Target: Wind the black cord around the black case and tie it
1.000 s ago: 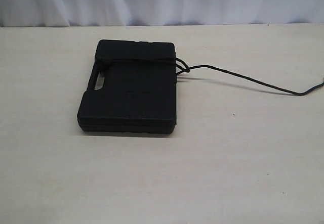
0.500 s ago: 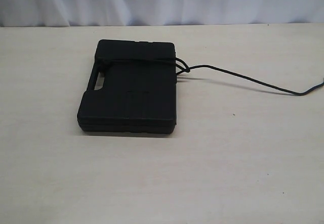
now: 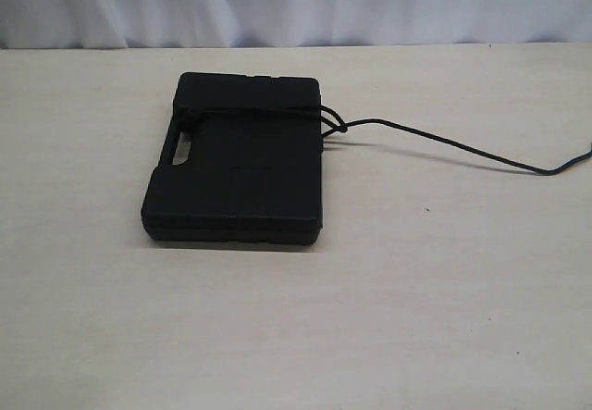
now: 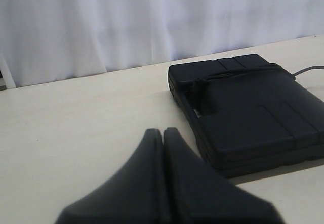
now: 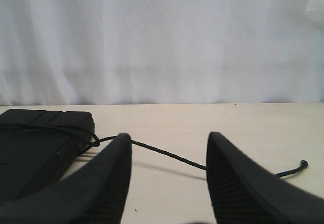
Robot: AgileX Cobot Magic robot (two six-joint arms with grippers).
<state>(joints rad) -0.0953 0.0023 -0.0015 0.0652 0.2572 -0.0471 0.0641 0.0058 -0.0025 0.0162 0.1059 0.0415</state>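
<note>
Left wrist view has the left end effector (image 4: 163,133) pressed together, empty, well away from the black case (image 4: 243,113). The right end effector (image 5: 169,139) is partly open, holding nothing, black cord (image 5: 167,153) lying on the counter (image 5: 253,128) beyond it. Cord loops the case's far end, knot at its side, tail trailing right. Looks basically tied; next I'd just tug the tail snug.

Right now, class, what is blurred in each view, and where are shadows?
Exterior view: even light, black case sharp, black cord casting a faint shadow on the table. Left wrist view: shut left gripper blurred, case clearer. Right wrist view: open right gripper blurred.
</note>
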